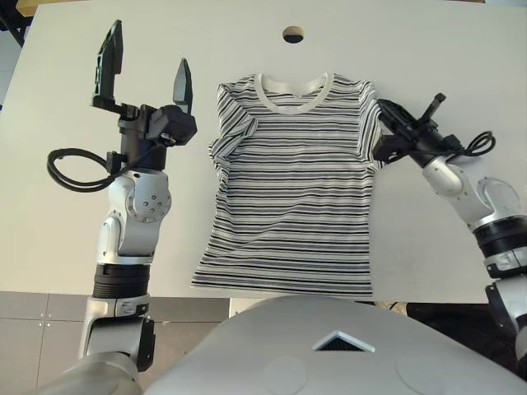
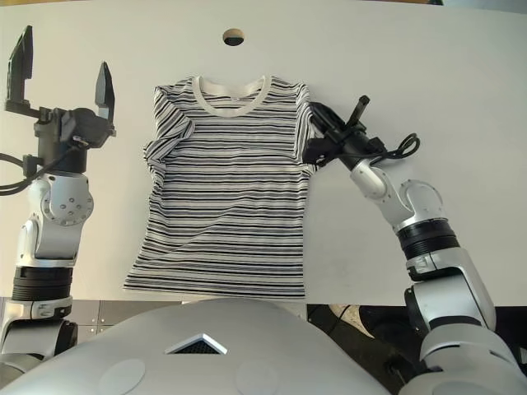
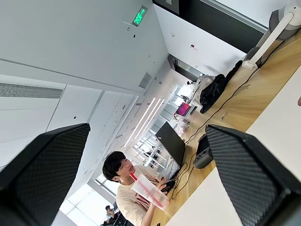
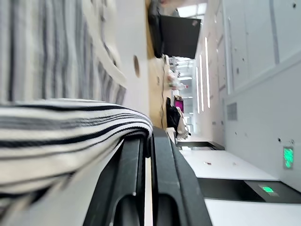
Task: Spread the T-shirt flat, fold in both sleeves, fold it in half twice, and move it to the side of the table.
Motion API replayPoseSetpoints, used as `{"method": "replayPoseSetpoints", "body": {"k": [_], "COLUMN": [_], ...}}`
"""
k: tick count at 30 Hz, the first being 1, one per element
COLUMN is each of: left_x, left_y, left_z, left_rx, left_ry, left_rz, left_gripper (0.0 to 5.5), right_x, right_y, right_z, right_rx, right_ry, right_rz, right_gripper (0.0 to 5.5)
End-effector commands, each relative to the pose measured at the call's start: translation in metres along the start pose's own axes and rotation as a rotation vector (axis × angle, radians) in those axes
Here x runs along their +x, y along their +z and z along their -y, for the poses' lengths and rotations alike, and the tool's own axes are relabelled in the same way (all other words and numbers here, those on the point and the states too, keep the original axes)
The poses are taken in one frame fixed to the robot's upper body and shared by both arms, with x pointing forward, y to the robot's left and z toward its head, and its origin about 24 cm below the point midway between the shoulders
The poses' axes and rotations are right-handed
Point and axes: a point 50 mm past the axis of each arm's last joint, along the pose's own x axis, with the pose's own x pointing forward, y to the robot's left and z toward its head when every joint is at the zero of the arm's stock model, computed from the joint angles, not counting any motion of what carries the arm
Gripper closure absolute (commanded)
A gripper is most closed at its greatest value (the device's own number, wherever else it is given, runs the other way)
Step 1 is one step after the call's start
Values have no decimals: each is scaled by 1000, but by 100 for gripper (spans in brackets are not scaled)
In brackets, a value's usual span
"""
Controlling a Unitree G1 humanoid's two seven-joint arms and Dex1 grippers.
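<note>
A black-and-white striped T-shirt lies spread on the white table, collar toward the far edge. Its left sleeve is folded in over the body. My right gripper sits at the shirt's right sleeve, shut on the sleeve fabric, which drapes over its fingers. My left gripper is raised above the table to the left of the shirt, pointing upward, open with nothing between its fingers.
A round cable hole sits in the table beyond the collar. Bare tabletop lies on both sides of the shirt. The table's near edge runs just below the shirt's hem.
</note>
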Motion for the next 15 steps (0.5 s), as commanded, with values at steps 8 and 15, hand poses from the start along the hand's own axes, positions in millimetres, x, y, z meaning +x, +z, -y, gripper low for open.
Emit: {"method": "replayPoseSetpoints", "body": {"k": [8,15], "left_x": [1,2], "left_y": [-2,-12], "left_z": [9,9], "left_rx": [-9,9], "left_ry": [-60,-89], "left_rz": [-4,-19], "left_gripper": [90,90], "right_x": [26,22], "right_y": [35,48], "right_z": [0,13], "right_rx": [-18,22], "right_ry": [28,-35], "right_rz": [118,161], "right_gripper": [493,385]}}
